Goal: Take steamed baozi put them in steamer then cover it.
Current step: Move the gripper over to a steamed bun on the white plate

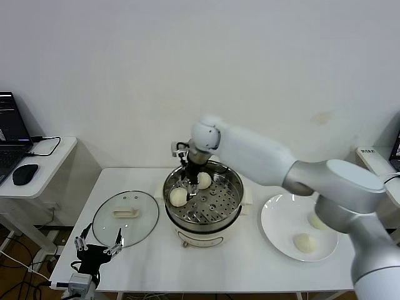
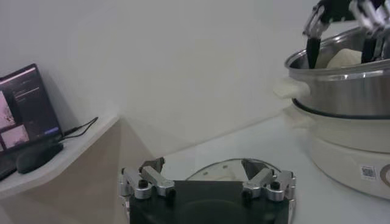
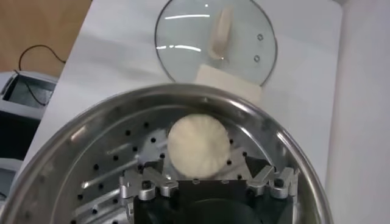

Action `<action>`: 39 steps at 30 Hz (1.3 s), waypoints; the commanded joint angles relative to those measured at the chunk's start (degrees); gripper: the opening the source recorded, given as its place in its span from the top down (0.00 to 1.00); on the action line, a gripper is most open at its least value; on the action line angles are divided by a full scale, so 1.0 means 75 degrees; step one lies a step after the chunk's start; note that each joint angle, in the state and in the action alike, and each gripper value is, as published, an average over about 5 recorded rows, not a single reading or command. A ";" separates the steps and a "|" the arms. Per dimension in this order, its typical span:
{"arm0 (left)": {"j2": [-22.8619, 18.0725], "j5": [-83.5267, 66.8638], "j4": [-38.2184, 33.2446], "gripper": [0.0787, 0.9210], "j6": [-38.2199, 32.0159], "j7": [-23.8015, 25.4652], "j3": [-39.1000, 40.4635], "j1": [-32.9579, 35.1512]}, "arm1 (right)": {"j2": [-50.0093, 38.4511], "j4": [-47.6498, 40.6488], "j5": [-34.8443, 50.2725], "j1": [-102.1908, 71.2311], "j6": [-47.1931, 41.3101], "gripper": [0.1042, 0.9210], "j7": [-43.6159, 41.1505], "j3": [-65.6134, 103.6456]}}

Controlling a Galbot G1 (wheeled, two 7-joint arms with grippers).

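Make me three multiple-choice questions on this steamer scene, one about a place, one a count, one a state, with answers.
1. Where does the round clear glass lid lie?
A. on the table left of the steamer
B. on the white plate
C. on the steamer

2. How many cream-white dough buns sit in the shiny stainless-steel steamer?
A. none
B. two
C. four

3. How is the right pincer?
A. shut on a bun
B. gripping the lid
C. open over the steamer tray

Answers: 1 A, the lid rests flat on the table. 2 B, two buns inside; two more on the flat white plate. 3 C, its fingers stand apart, holding nothing.
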 commanded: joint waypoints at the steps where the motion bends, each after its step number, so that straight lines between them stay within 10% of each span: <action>1: 0.0035 -0.0010 0.0020 0.12 0.0034 0.0036 0.0026 -0.0011 | -0.2657 0.1851 0.0114 0.0396 0.0193 0.12 -0.0471 0.0399; 16: -0.0014 0.0017 -0.0008 0.12 0.0117 0.0082 0.0211 0.0031 | -0.6285 0.3410 -0.1060 -0.0826 0.0970 0.12 -0.0623 0.0343; 39: -0.0155 0.0182 0.0100 0.12 0.0113 0.0067 0.0161 0.0217 | -0.5516 0.2396 -0.3042 -0.5116 0.1034 0.12 -0.0280 0.3076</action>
